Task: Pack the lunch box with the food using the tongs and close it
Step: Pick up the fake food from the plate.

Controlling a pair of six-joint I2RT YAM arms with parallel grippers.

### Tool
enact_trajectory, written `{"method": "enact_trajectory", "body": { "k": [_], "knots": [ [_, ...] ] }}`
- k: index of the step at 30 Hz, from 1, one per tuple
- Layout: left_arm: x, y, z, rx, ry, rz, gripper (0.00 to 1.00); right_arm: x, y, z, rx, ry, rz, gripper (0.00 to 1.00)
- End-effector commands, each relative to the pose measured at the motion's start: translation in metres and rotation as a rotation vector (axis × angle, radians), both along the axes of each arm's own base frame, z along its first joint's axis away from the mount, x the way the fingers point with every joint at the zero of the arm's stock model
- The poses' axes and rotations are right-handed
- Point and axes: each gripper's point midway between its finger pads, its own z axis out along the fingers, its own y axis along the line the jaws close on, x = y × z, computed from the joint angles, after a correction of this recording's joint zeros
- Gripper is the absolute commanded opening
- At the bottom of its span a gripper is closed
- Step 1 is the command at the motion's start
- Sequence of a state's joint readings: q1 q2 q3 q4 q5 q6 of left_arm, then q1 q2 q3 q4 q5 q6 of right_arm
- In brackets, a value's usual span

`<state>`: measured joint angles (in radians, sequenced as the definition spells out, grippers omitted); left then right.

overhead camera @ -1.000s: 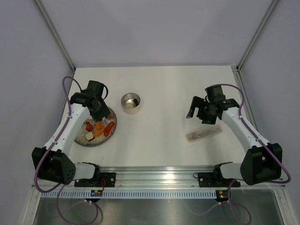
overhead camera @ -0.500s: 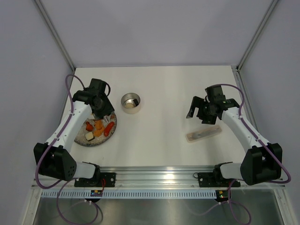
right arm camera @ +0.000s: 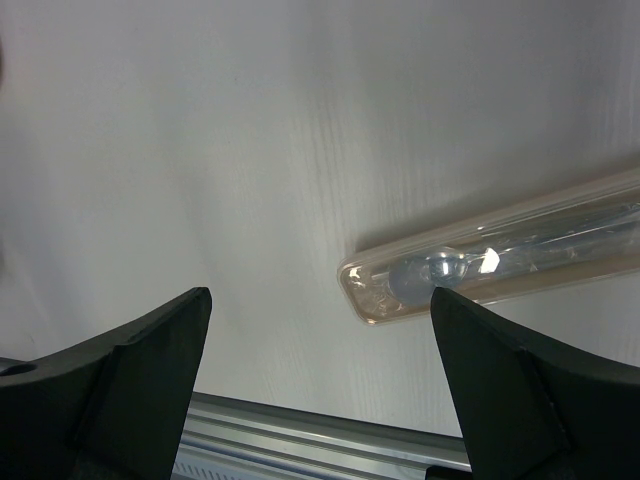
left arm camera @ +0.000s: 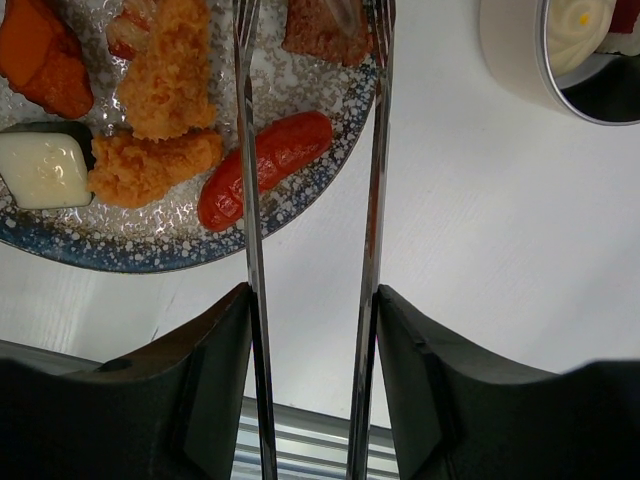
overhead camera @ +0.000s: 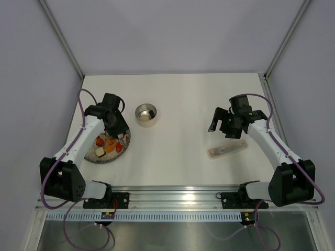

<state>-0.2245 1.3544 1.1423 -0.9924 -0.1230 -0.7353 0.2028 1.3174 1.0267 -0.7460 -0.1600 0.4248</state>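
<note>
Hanging over the speckled plate (overhead camera: 94, 158) at the left of the worktop (overhead camera: 183, 99), the left hand (overhead camera: 118, 130) is pointing down at the food in the overhead view. The lunch box (overhead camera: 146, 113) is standing open just beyond the plate, apart from it, with something pale lying inside. Across the worktop, the right hand (overhead camera: 220, 127) is hovering near a long plastic case (overhead camera: 227, 150).

From the left wrist, the left hand (left arm camera: 313, 295) is clenching the tongs (left arm camera: 248, 200), one finger (left arm camera: 205, 350) pressing on the outside of each slim arm, and a gap is showing between the arms. A brownish piece (left arm camera: 315, 28) is lying between them at the top edge. The left arm is crossing above the red sausage (left arm camera: 290, 148). Orange chunks (left arm camera: 165, 80) and a white cube (left arm camera: 40, 168) are lying farther left on the plate. The lunch box is showing in the upper right corner, with a fried egg (left arm camera: 578, 18) inside.

From the right wrist, the right hand (right arm camera: 320, 300) is gaping wide and grasping nothing, with the plastic case lying on the worktop below, towards its right finger.
</note>
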Motion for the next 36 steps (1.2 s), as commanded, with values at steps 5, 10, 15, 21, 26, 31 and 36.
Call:
{"method": "enact_trajectory", "body": {
  "k": [5, 10, 15, 21, 26, 31, 36],
  "knots": [
    [0.004, -0.006, 0.012, -0.039, -0.063, -0.002, 0.51, 0.004, 0.002, 0.006, 0.008, -0.029, 0.015, 0.99],
    [0.002, -0.006, 0.017, -0.043, -0.067, -0.008, 0.51, 0.004, 0.001, 0.007, 0.007, -0.030, 0.013, 0.99],
    [-0.003, -0.002, 0.016, -0.020, -0.037, -0.017, 0.52, 0.004, 0.002, 0.008, 0.010, -0.031, 0.012, 0.99],
    [-0.003, -0.001, 0.005, -0.015, -0.023, -0.024, 0.52, 0.002, 0.001, 0.008, 0.009, -0.033, 0.012, 0.99],
    [-0.003, -0.004, -0.003, -0.031, -0.009, -0.022, 0.51, 0.001, 0.000, 0.009, 0.007, -0.034, 0.009, 0.99],
    [-0.008, -0.005, 0.000, -0.041, 0.005, -0.036, 0.50, 0.002, 0.000, 0.011, 0.008, -0.039, 0.009, 1.00],
    [-0.009, -0.008, 0.004, -0.060, -0.005, -0.038, 0.43, 0.003, 0.002, 0.010, 0.013, -0.036, 0.012, 0.99]
  ]
}}
